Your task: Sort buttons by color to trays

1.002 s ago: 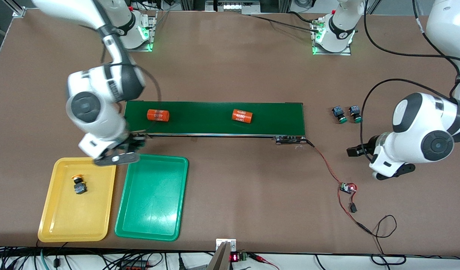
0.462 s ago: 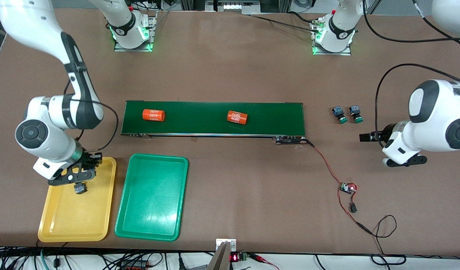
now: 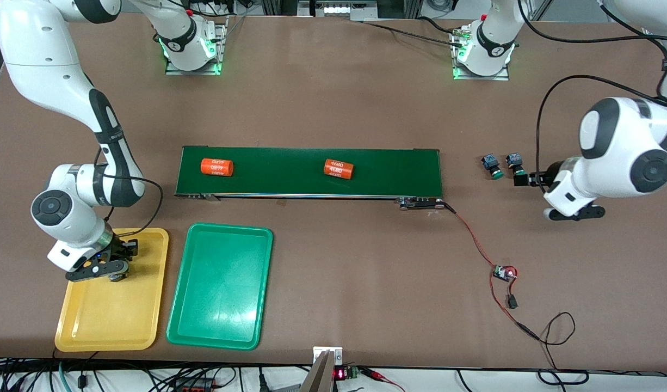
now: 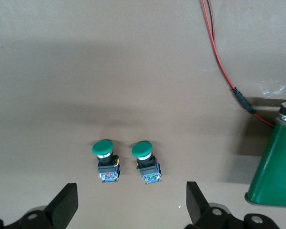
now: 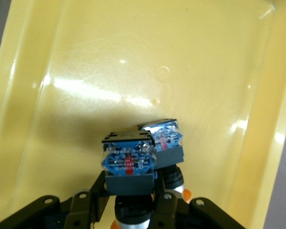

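My right gripper (image 3: 106,269) is low over the yellow tray (image 3: 94,321), at the tray's end nearer the conveyor. In the right wrist view this gripper (image 5: 131,196) is shut on a yellow-capped button (image 5: 128,164). A second yellow-capped button (image 5: 166,143) lies in the tray (image 5: 133,57), touching the held one. The held one is hidden under the gripper in the front view, the other only partly. Two green-capped buttons (image 3: 493,166) (image 3: 515,165) stand on the table near the left arm's end. My left gripper (image 3: 523,178) is open just beside them; in its wrist view (image 4: 129,210) they (image 4: 104,160) (image 4: 145,161) lie just off its fingertips. The green tray (image 3: 219,288) is empty.
A long dark-green conveyor belt (image 3: 388,171) carries two orange "4680" cylinders (image 3: 216,167) (image 3: 338,169). A red wire runs from the belt's end to a small circuit board (image 3: 505,272) on the table. The belt's end (image 4: 276,167) shows in the left wrist view.
My right arm swung from the conveyor's end to the yellow tray and came down beside the button lying there. My left gripper moved up to the two green buttons. The cylinders shifted along the belt.
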You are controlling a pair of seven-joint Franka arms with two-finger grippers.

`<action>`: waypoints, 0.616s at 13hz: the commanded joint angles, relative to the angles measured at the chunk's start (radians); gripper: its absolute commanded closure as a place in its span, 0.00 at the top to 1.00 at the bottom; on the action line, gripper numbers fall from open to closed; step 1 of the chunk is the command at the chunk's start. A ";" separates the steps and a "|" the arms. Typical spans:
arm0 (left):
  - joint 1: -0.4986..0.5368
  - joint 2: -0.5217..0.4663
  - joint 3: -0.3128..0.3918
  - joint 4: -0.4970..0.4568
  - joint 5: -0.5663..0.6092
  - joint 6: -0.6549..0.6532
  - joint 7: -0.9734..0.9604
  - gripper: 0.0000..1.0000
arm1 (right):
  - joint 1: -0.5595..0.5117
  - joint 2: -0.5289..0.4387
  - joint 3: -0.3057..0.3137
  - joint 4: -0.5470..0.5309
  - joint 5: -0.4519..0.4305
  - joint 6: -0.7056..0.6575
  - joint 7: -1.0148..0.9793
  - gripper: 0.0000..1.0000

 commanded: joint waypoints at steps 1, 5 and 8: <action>-0.016 -0.057 0.024 -0.118 -0.027 0.054 0.015 1.00 | 0.005 0.002 0.006 0.013 -0.004 -0.002 0.018 0.03; -0.031 -0.043 0.024 -0.175 -0.065 0.074 0.010 1.00 | 0.013 0.017 0.015 0.010 0.006 0.000 0.089 0.03; -0.057 -0.014 0.025 -0.203 -0.130 0.084 -0.034 1.00 | 0.034 0.026 0.016 0.010 0.061 0.001 0.104 0.31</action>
